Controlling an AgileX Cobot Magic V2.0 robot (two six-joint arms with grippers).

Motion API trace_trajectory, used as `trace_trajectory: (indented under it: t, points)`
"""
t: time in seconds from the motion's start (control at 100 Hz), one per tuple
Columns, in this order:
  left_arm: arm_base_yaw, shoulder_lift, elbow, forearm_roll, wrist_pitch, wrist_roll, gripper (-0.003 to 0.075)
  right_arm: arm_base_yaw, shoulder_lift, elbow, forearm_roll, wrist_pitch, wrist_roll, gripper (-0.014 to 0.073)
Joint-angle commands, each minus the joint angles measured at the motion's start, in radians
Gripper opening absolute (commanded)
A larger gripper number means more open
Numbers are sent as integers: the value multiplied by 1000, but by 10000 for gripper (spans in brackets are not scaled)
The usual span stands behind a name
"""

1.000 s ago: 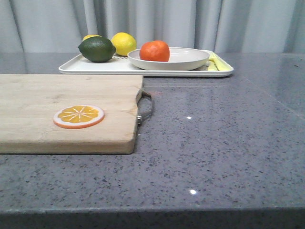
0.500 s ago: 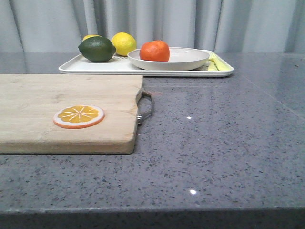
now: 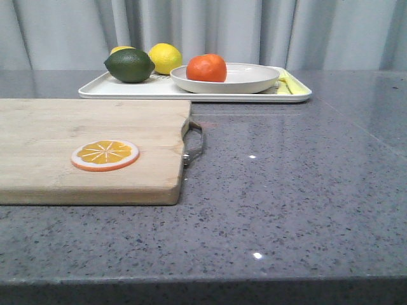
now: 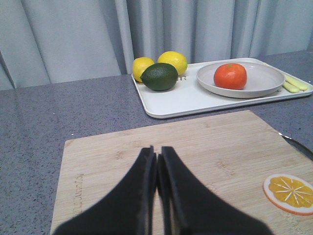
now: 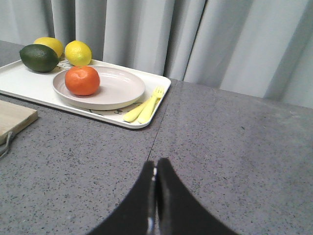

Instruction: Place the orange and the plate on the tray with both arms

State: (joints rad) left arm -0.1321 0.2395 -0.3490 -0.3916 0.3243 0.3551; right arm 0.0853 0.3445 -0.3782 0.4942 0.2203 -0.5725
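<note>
Nothing has moved since the earlier frames: one glossy, slightly flattened orange (image 3: 206, 68) sits in one shallow off-white plate (image 3: 251, 79) on one white tray (image 3: 159, 89) with two lemons (image 3: 165, 57) and one lime (image 3: 129, 65), while the left gripper (image 4: 157, 159) and right gripper (image 5: 155, 171) are clenched empty.

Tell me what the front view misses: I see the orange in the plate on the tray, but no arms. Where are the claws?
Observer: The left claw hangs over the wooden cutting board, shut and empty.
Operator: And the right one?
Observer: The right claw is shut too, over bare countertop, apart from the tray.
Operator: What is the yellow sliver beside the plate?
Observer: Yellow cutlery, one piece a fork, lying on the tray near the orange.
</note>
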Motion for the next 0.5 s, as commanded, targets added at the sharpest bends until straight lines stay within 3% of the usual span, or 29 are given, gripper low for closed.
trace_trajectory:
  t: [0.0,0.07,0.22,0.34,0.49]
  points:
    - [0,9,-28,-11,-72,-9,-20,-5,6,-26,6,-65,-5,-69]
    - [0,9,-28,-8,-72,-9,-20,-5,6,-26,6,-65,-5,-69]
    - [0,-9,-15,185,-81,-29,-20,-5,6,-26,6,-65,-5,-69]
    - [3,-52,54,369,-143,-211,-20,-5,6,-26,6,-65,-5,-69]
    - [51,-138,183,398,-231,-309,-20,-5,6,-26,6,-62,-5,-69]
